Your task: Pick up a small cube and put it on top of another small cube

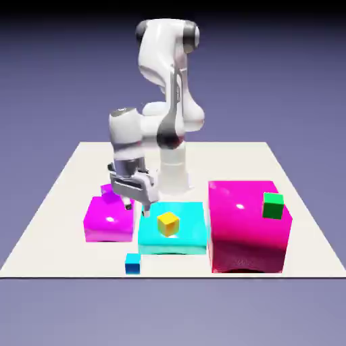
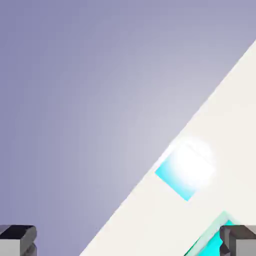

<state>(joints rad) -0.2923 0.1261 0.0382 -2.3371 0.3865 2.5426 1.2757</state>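
Blue cube (image 1: 132, 263) sits on table (image 1: 61, 223), gripper (image 1: 136, 209) empty.

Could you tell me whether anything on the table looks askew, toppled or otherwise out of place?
Nothing stands out. The blue cube sits flat on the table at its near edge, the yellow cube on the cyan block, the green cube on the large magenta block. The gripper holds nothing.
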